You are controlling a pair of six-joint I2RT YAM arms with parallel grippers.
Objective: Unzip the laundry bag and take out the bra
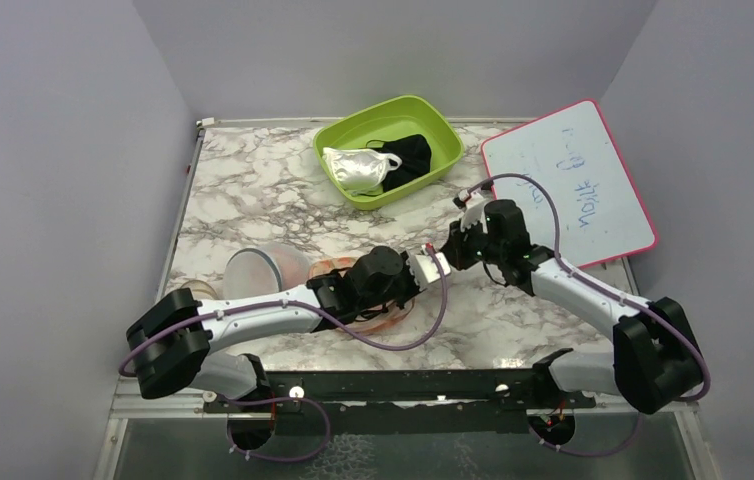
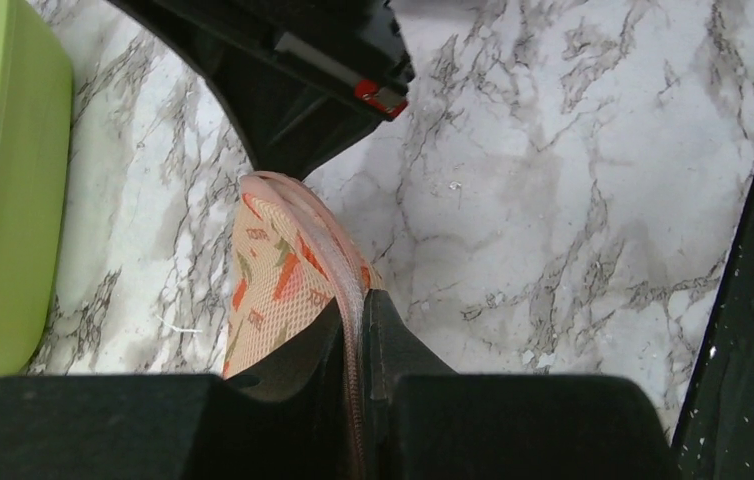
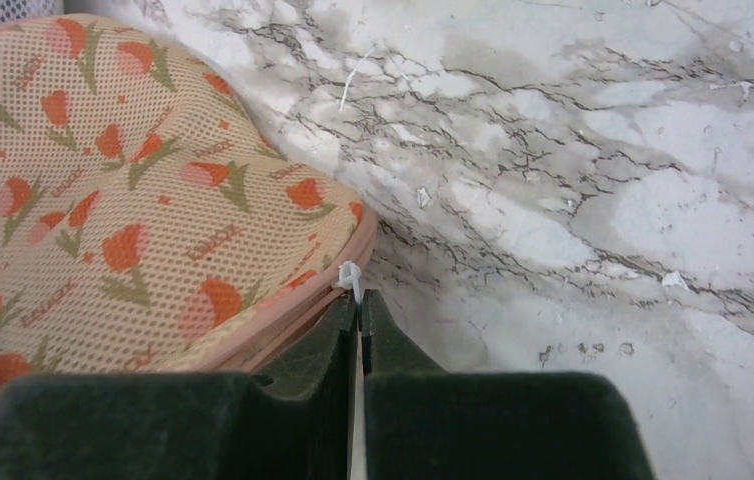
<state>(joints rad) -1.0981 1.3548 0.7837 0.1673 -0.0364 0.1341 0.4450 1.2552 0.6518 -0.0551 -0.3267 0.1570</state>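
Note:
The laundry bag [image 3: 133, 200] is peach mesh with red-orange flowers and pink edging. In the top view it [image 1: 331, 266] lies mid-table, mostly under my left arm. My left gripper [image 2: 361, 300] is shut on the bag's pink zipper edge [image 2: 338, 270], near its end. My right gripper [image 3: 360, 300] is shut on the small white zipper pull [image 3: 352, 275] at the bag's rim. In the top view the left gripper [image 1: 437, 264] and the right gripper [image 1: 450, 252] meet tip to tip. The bra is not in view.
A round whitish mesh dome [image 1: 253, 270] sits left of the bag. A green bin [image 1: 423, 112] at the back holds a shiny white garment [image 1: 358, 168] and a black cloth [image 1: 413, 155]. A pink-framed whiteboard [image 1: 568, 180] lies at the right.

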